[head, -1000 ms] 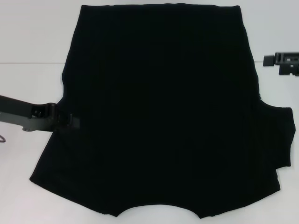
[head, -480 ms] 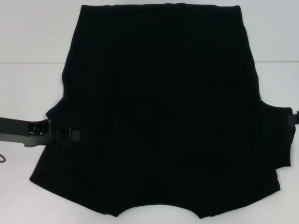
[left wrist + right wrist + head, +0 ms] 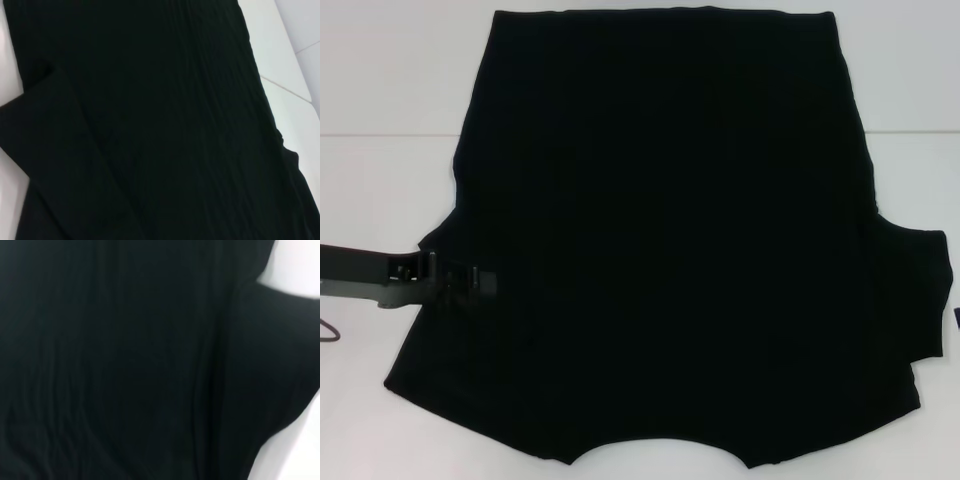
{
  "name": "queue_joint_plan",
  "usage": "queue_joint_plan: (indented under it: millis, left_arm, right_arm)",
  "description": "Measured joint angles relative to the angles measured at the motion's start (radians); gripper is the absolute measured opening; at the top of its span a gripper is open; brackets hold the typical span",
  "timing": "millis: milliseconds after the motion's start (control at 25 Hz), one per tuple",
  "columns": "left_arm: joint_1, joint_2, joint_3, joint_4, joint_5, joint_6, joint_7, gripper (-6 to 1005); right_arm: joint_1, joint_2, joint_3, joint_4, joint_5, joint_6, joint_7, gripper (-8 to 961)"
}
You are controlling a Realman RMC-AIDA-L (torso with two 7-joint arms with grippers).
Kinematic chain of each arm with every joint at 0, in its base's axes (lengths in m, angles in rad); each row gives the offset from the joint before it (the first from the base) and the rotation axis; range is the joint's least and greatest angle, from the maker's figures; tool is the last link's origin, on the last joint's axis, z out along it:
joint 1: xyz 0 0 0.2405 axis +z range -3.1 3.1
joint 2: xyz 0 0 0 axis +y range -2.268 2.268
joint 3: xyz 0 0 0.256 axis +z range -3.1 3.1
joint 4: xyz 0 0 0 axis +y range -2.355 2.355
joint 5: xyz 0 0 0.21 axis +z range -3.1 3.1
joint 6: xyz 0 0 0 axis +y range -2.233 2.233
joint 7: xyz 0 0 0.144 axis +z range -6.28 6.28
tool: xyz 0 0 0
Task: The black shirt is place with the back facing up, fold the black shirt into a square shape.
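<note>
Left end effector (image 3: pixel 485 283) reaches in from the robot's left over the shirt's (image 3: pixel 670 230) left sleeve edge; whether it grips cloth I cannot tell. Shirt lies flat on the table (image 3: pixel 380 90), body stretching rightward from it; right arm unseen.

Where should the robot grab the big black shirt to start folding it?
Probably by a side edge at a sleeve. The large black soft-fabric shirt lies flat; its right sleeve sticks out, so come in from the side. The left gripper is at the left edge.
</note>
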Motion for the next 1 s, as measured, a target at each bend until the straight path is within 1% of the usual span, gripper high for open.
queue_joint_plan:
  millis: [160,480,840,1000]
  left_arm:
    - [0.001,0.000,0.000,0.000,0.000,-0.002,0.000,329]
    - [0.003,0.000,0.001,-0.001,-0.001,-0.011,0.000,328]
    - [0.003,0.002,0.003,-0.025,0.000,-0.030,0.000,330]
    - [0.004,0.004,0.002,-0.025,0.000,-0.030,0.000,330]
  right_arm:
    - [0.001,0.020,-0.002,0.000,-0.036,0.013,-0.003,457]
    - [0.001,0.048,-0.002,0.013,-0.069,0.064,0.001,459]
    - [0.008,0.052,-0.003,0.089,-0.071,0.143,0.001,462]
    - [0.013,0.058,-0.003,0.104,-0.071,0.175,0.001,461]
